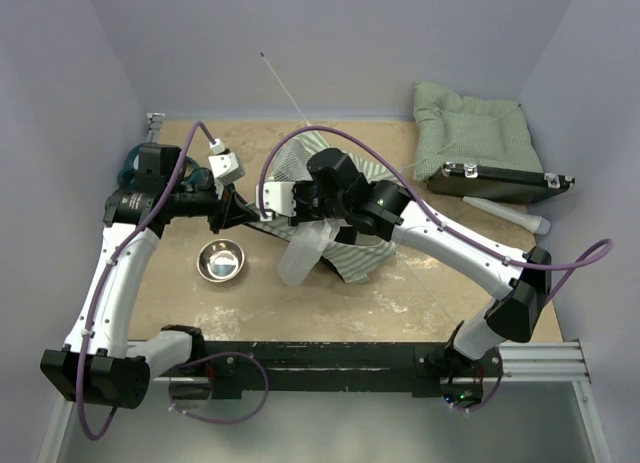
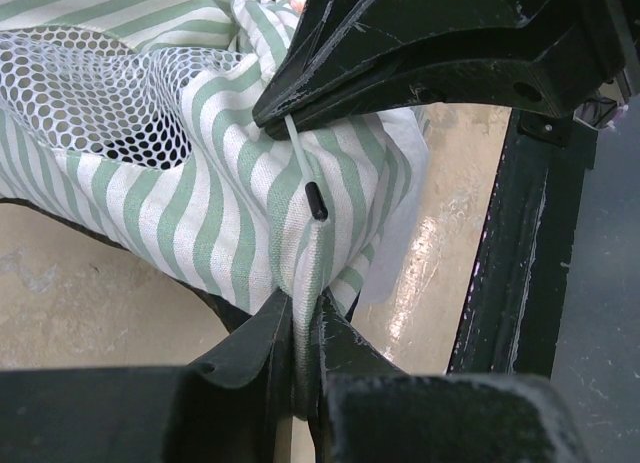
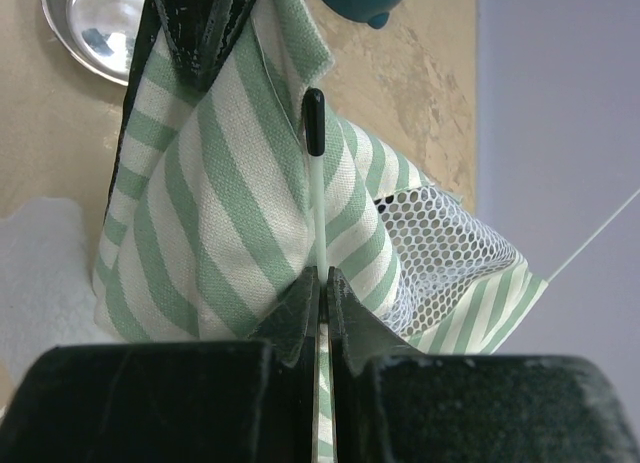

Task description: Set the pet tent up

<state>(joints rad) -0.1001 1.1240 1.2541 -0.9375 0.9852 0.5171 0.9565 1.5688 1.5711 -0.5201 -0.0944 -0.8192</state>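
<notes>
Hanging bunched above the middle of the tan table (image 1: 420, 293), the pale green-and-white striped fabric pet tent (image 1: 358, 259) is held between the two arms, not standing up. Its lower folds and a white cloth flap (image 1: 300, 258) droop onto the tabletop. A white mesh window panel (image 2: 95, 98) bulges from the stripes on the far-left side.

The left gripper (image 2: 303, 308) has its jaws pressed together on a striped fold of the tent's corner, with cloth pinched between the fingers. The right gripper (image 3: 324, 283) meets it head-on from the other side. Its jaws are closed tight on a thin pale flexible pole with a black tip (image 3: 318, 208). The tip stands just past the fingers, against the striped fabric. In the overhead view another pole rises as a fine line toward the back wall.

A round stainless steel bowl (image 1: 221, 260) sits on the table just left of the tent, near the left arm. A plain green quilted cushion (image 1: 470, 128) lies in the far right corner. A flat black case (image 1: 495, 180) lies against its near edge, and a white tube (image 1: 510, 215) lies just in front of that.
</notes>
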